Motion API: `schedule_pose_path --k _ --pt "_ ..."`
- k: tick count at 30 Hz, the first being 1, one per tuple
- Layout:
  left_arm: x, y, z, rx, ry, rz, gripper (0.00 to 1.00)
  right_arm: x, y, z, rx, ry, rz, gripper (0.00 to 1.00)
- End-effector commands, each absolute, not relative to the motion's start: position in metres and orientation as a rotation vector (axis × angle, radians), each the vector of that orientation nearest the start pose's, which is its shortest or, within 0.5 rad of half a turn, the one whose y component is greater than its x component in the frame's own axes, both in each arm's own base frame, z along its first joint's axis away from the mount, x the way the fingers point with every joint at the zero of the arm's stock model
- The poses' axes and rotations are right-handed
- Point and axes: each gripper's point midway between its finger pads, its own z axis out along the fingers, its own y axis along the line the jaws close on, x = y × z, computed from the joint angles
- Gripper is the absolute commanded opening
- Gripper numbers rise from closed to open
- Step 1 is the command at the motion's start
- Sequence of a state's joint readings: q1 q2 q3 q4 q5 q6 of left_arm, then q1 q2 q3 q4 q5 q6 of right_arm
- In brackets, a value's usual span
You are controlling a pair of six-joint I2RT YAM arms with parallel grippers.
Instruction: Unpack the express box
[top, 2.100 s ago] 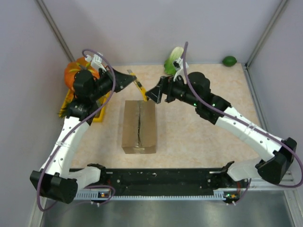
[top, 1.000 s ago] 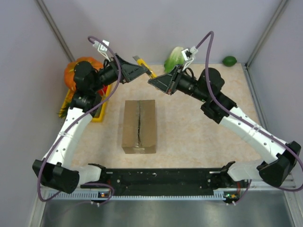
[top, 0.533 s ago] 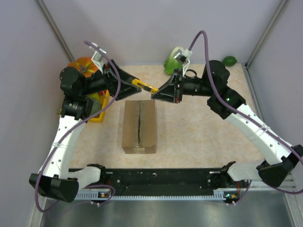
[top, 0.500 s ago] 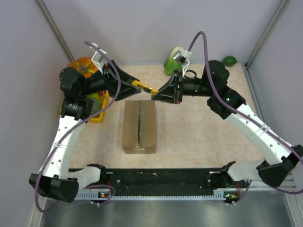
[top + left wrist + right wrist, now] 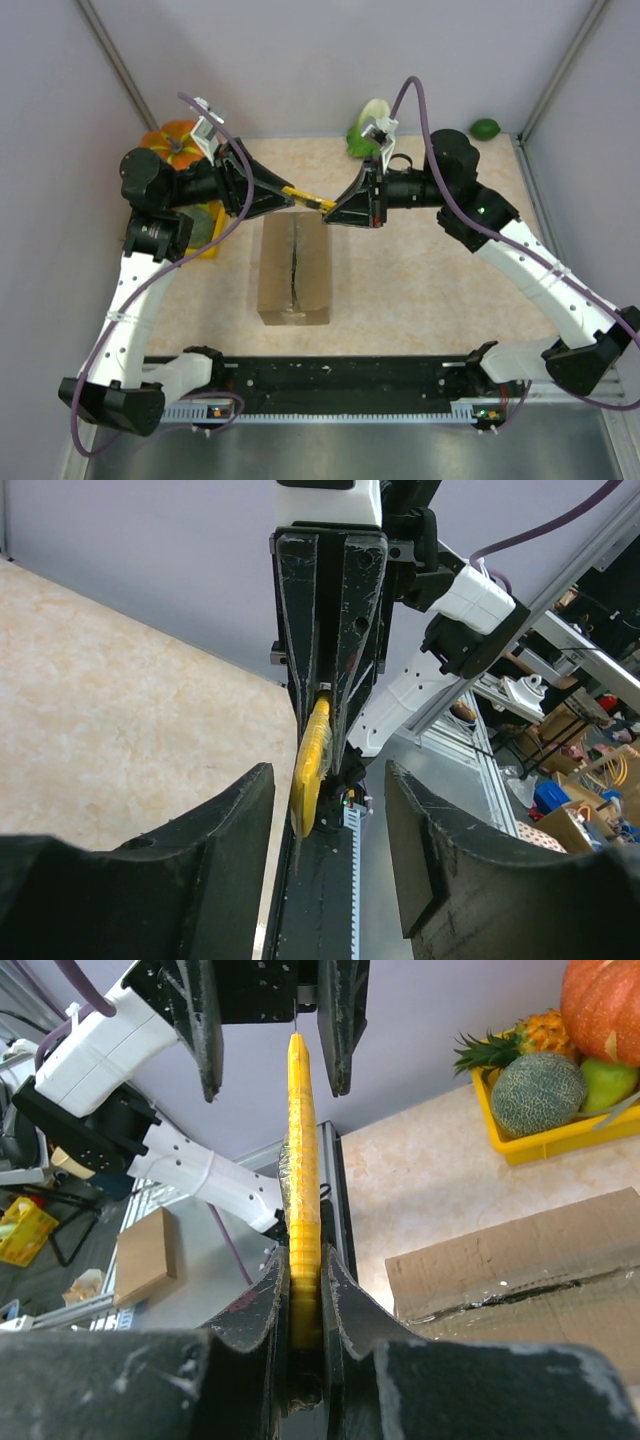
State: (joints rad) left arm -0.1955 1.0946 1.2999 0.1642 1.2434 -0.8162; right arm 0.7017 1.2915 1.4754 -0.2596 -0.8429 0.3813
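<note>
The express box (image 5: pixel 294 268), brown cardboard with its taped centre seam slit, lies flat mid-table; its top also shows in the right wrist view (image 5: pixel 560 1260). Above its far end my right gripper (image 5: pixel 338 208) (image 5: pixel 303 1260) is shut on a yellow utility knife (image 5: pixel 308 197) (image 5: pixel 302 1180), held level and pointing left. My left gripper (image 5: pixel 288 197) (image 5: pixel 328 772) faces it, open. Its fingers (image 5: pixel 235 810) straddle the knife's free end (image 5: pixel 310 765) with a gap on each side.
A yellow tray (image 5: pixel 208 246) (image 5: pixel 545 1138) with a pumpkin (image 5: pixel 168 140), pineapple and melon stands at the left wall. A green leafy vegetable (image 5: pixel 364 125) and a lime (image 5: pixel 485 128) lie at the back. Grey walls close in three sides.
Both arms drew in and brought the knife up over the box's far end. The left jaws moved round the knife's free end and opened. The right grip held.
</note>
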Motion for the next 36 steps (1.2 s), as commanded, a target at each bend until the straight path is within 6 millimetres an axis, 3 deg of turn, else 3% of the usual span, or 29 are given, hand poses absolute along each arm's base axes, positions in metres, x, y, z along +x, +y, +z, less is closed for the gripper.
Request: schedule_pose_path --k 1,5,9,10,13,14,15,16,17,18,20,21,25,31,36 --pt "0.186 -0.217 0.469 0.823 1.448 -1.522 0.50 0.163 0.325 0.454 -1.041 1.420 1.461 0.00" --pt "0.191 -0.219 0.468 0.809 1.463 -1.535 0.31 0.159 0.326 0.453 -1.067 1.412 1.479 0.00" --pt "0.193 -0.219 0.471 0.802 1.471 -1.547 0.00 0.154 0.325 0.454 -1.081 1.403 1.495 0.00" --pt "0.194 -0.219 0.470 0.797 1.476 -1.549 0.00 0.155 0.324 0.455 -1.070 1.407 1.488 0.00" --pt "0.193 -0.219 0.475 0.789 1.458 -1.537 0.00 0.163 0.322 0.465 -1.003 1.391 1.445 0.48" --pt "0.192 -0.219 0.478 0.785 1.450 -1.530 0.00 0.166 0.323 0.465 -0.951 1.415 1.457 0.72" --pt "0.194 -0.218 0.480 0.770 1.442 -1.518 0.00 0.165 0.319 0.486 -0.913 1.317 1.454 0.80" --pt "0.201 -0.217 0.485 0.702 1.446 -1.496 0.00 0.171 0.321 0.480 -0.859 1.322 1.467 0.89" --pt "0.206 -0.215 0.493 0.647 1.439 -1.470 0.00 0.166 0.319 0.489 -0.796 1.306 1.537 0.91" --pt "0.211 -0.214 0.498 0.584 1.448 -1.460 0.00 0.156 0.314 0.516 -0.779 1.156 1.564 0.93" --pt "0.222 -0.209 0.512 0.470 1.426 -1.436 0.00 0.155 0.318 0.519 -0.708 1.150 1.630 0.94" --pt "0.221 -0.208 0.518 0.423 1.421 -1.464 0.00 0.151 0.322 0.523 -0.702 1.135 1.648 0.94" --pt "0.209 -0.201 0.545 0.347 1.299 -1.495 0.00 0.167 0.330 0.541 -0.572 1.113 1.649 0.93" --pt "0.207 -0.197 0.556 0.242 1.232 -1.557 0.00 0.170 0.336 0.576 -0.445 1.035 1.850 0.89" --pt "0.211 -0.196 0.549 0.159 1.209 -1.571 0.00 0.177 0.342 0.587 -0.377 1.042 1.884 0.84"
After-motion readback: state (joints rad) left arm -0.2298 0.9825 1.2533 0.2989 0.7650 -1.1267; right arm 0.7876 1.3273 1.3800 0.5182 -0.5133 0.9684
